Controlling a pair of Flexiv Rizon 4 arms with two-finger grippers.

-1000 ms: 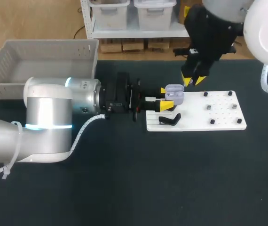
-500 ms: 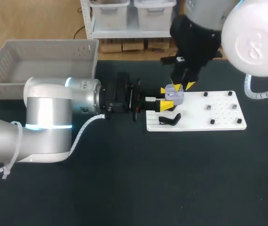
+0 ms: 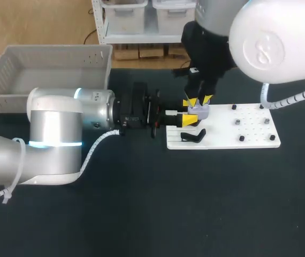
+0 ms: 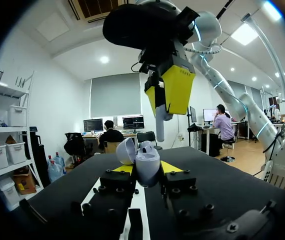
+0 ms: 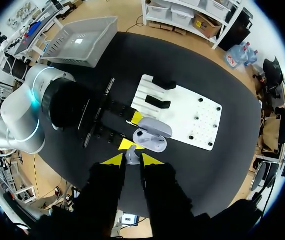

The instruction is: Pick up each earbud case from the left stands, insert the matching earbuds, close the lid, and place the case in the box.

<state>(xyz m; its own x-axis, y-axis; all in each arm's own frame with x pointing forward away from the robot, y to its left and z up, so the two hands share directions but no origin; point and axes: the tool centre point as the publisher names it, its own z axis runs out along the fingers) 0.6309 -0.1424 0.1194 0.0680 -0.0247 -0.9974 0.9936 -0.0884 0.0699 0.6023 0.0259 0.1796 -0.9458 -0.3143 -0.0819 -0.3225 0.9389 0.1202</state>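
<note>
One pale lilac earbud case (image 4: 147, 161), lid open, sat clamped in my left pincer (image 3: 187, 111) above the white board (image 3: 254, 134). My right pincer (image 5: 132, 159) pinched a grey earbud (image 4: 160, 125) just over it. By my judgement, insertion, closing and the grey plastic box (image 3: 56, 48) were all still ahead.

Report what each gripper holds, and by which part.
Left gripper: the open case, by its base's sides. Right gripper: an earbud, by its upper end.

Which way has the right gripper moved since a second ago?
Yes: right gripper went left along the white board, its earbud now above the earbud case.
</note>
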